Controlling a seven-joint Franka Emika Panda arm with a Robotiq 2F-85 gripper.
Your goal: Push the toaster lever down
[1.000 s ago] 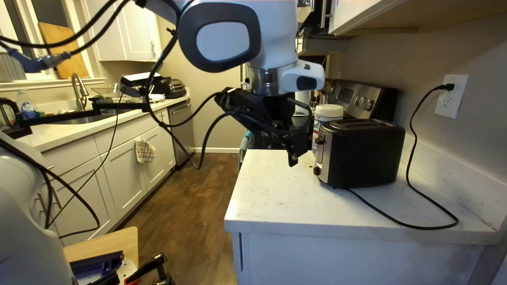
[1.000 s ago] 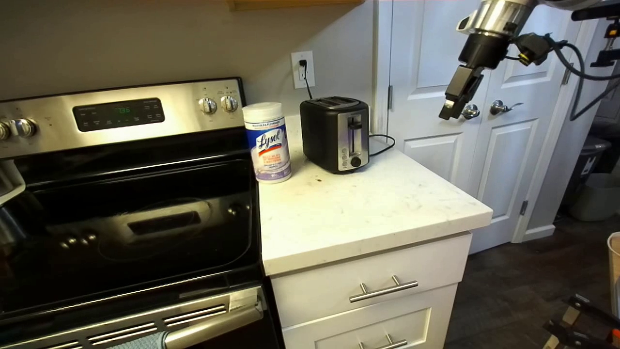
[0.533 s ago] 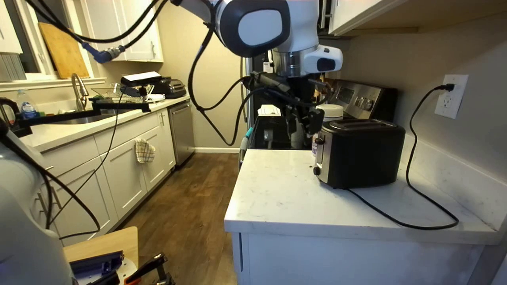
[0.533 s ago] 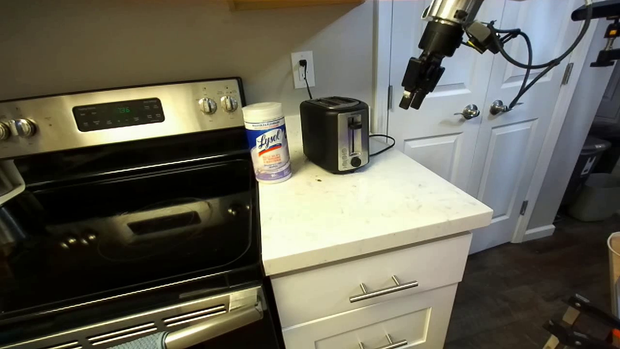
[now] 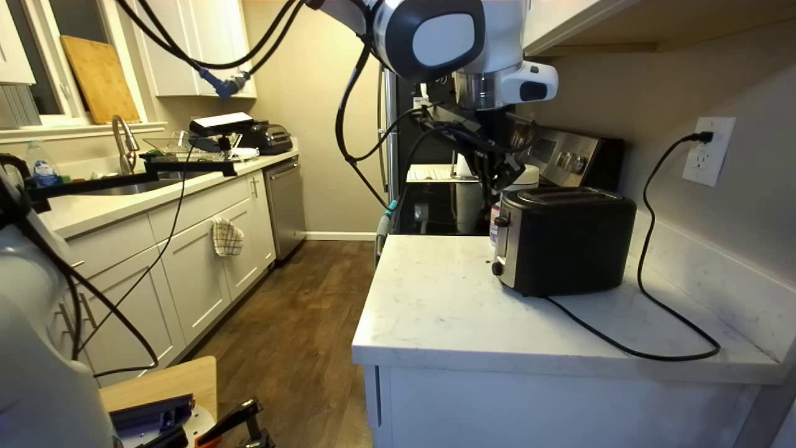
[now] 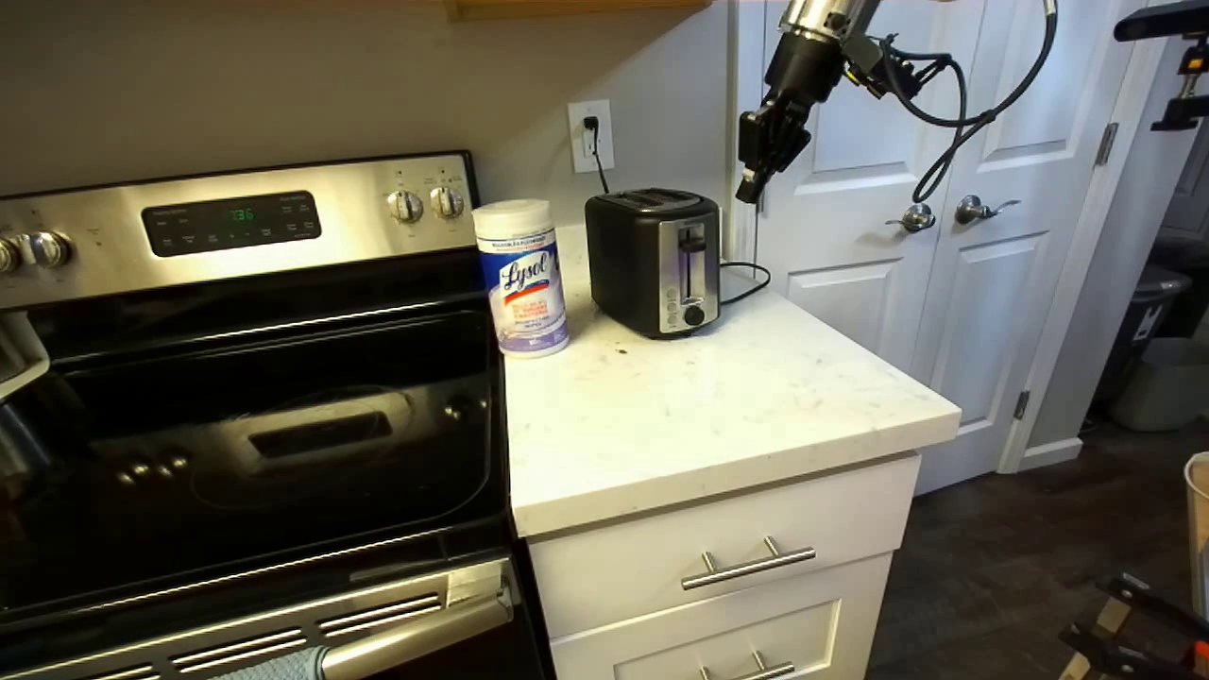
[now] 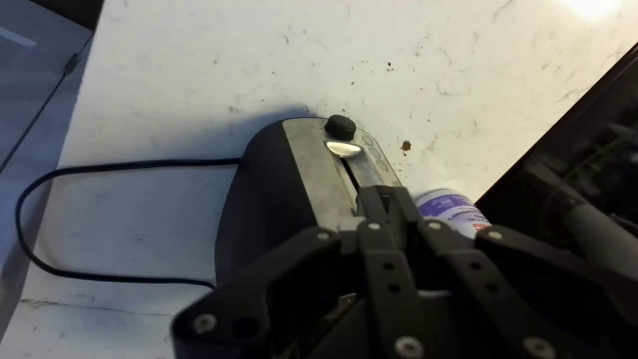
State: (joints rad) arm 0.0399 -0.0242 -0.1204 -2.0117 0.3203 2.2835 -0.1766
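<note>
- Counter (image 6: 746, 406): white, grey-veined. Range-side edge meets the electric range (image 6: 283, 378); back edge meets the wall (image 6: 312, 85); front edge overhangs the white drawers (image 6: 718, 519); free edge lies opposite the range.
- Pop-up toaster (image 6: 642, 269): black body, upright near the back edge, between the range-side and free edges. Silver front panel (image 6: 672, 269) faces the front edge.
- Lever (image 6: 694, 242): at the upper end of its vertical slot (image 7: 351, 172), i.e. raised. Dial (image 6: 694, 314) sits below it, at the foot of the panel.
- Robotiq gripper (image 7: 387, 195): narrow, the two fingers close together at their ends. In an exterior view the fingertips (image 6: 750, 189) hang near the lever, a little higher; a strip of wall shows between them and the toaster, so apart.
- Wrist view: fingertips overlap the upper stretch of the slot; lever largely hidden there.
- Lysol wipes canister (image 6: 524, 283): upright at the range-side edge, near the toaster and apart from it.
- Power cord (image 5: 671, 358): black; leaves the toaster's base, loops near the corner of back and free edges, rises to the wall outlet (image 5: 710, 152), plugged in.
- Brown crumb (image 7: 406, 145): on the counter in front of the toaster, toward the range-side edge; smaller specks nearby.
- Blue towel (image 6: 274, 666): on the oven handle (image 6: 425, 635), only partly in view.
</note>
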